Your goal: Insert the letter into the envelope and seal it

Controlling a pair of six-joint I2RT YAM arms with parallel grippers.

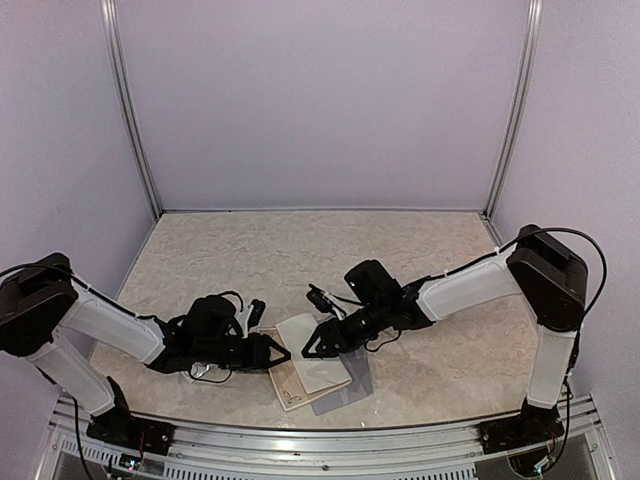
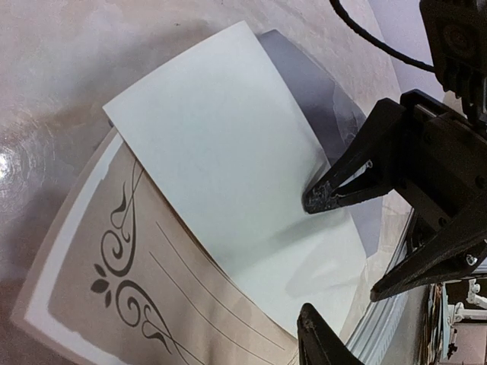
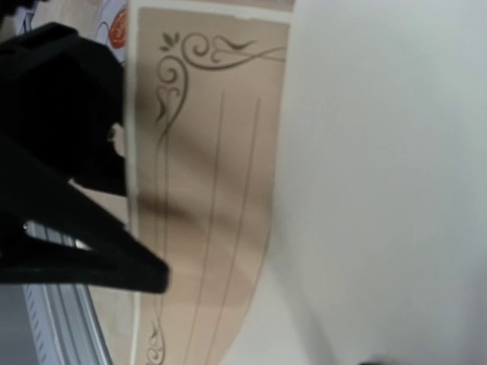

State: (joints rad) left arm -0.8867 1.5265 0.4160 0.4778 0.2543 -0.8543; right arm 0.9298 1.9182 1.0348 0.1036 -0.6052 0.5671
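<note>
The grey envelope (image 1: pixel 347 388) lies flat by the near edge of the table (image 1: pixel 300 250), about midway along it. It is mostly covered by a plain cream sheet (image 2: pixel 228 175). That sheet overlaps a lined sheet with scrollwork (image 2: pixel 114 289) on its left. The right gripper (image 1: pixel 318 348) is spread wide, with one fingertip (image 2: pixel 319 199) touching the plain sheet. The left gripper (image 1: pixel 282 355) hovers at the stack's left edge, and its jaws are partly open.

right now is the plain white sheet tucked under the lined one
No, the plain white sheet lies on top of the lined sheet, covering part of its lines.
</note>
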